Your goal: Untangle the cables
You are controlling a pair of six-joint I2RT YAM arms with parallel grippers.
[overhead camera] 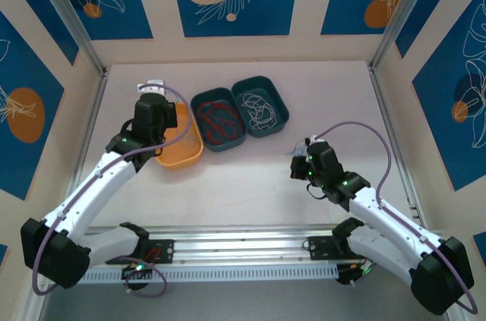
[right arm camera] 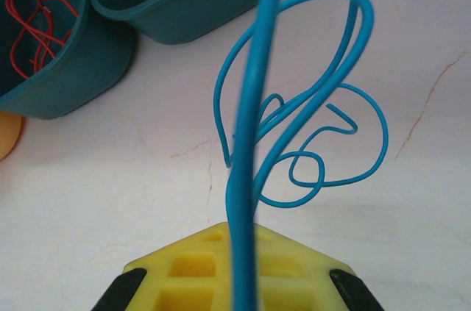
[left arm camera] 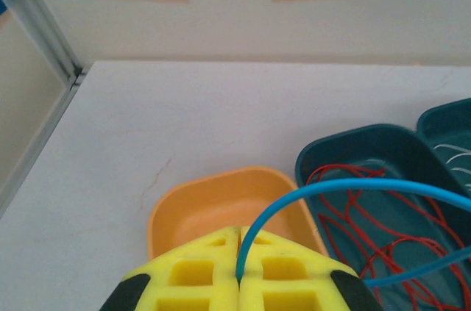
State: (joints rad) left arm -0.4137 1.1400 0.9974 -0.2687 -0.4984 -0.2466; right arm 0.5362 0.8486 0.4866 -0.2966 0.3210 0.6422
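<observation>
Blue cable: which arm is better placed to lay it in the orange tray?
Left, probably. On the left arm the jaws, shut on the blue cable, hang above the orange tray; on the right arm they grip the cable over the table instead.

The blue cable (right arm camera: 246,142) looks glossy and plastic-coated, the teal tray (right arm camera: 81,68) smooth plastic, the table (right arm camera: 110,193) matt.
</observation>
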